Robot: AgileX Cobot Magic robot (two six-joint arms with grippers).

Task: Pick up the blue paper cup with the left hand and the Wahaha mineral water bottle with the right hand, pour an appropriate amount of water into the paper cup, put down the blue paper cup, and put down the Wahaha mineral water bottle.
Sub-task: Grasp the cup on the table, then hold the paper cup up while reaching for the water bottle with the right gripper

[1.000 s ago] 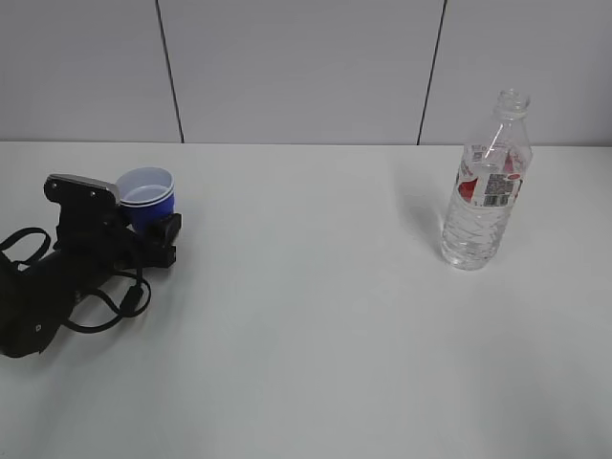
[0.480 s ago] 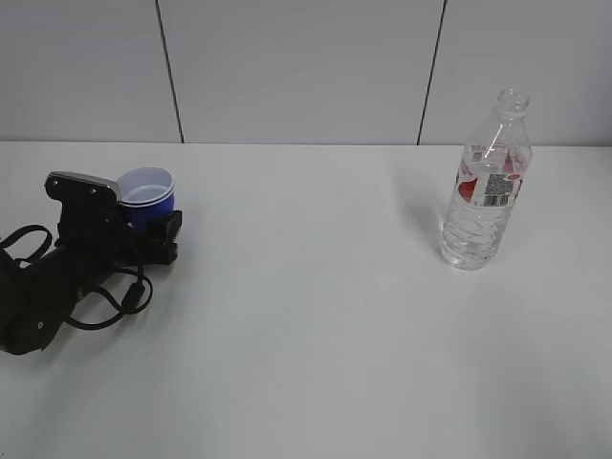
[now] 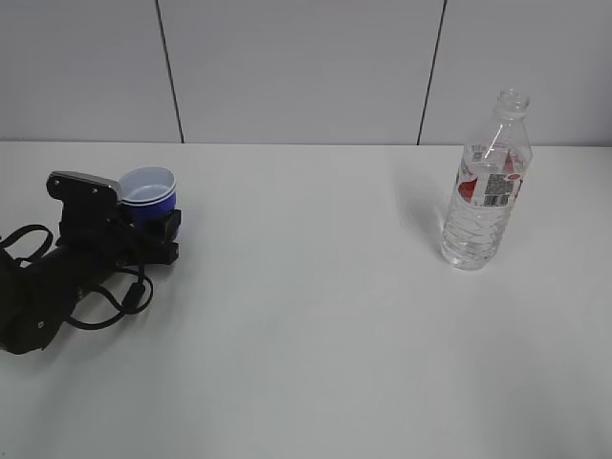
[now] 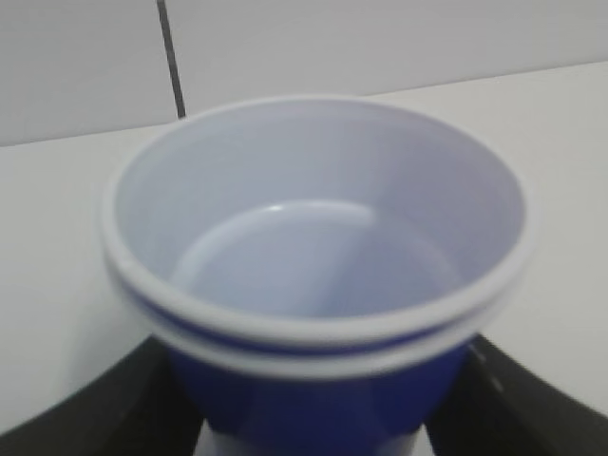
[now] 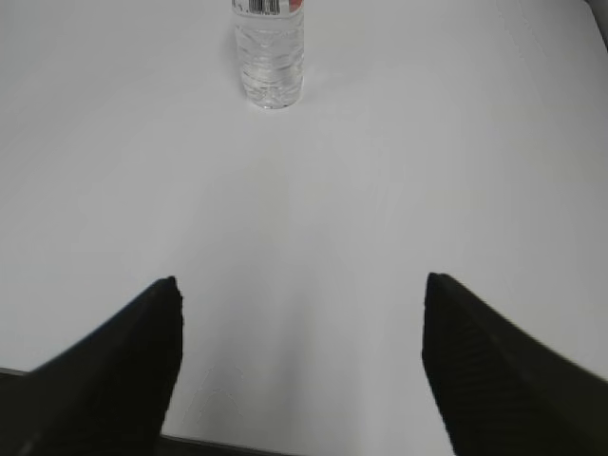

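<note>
My left hand (image 3: 153,234), exterior view: a matte black arm, bulky and rounded toward its base, narrowing to a blocky black gripper. A flat silver-grey block (image 3: 84,184) with small dark screw heads caps the wrist. Black cables (image 3: 115,304) loop loosely along the arm's side. In the left wrist view, two black fingers (image 4: 518,404) show at the lower corners. My right hand (image 5: 299,285), right wrist view: two plain black wedge-shaped fingers (image 5: 114,370), tapering to blunt tips, without visible markings.
</note>
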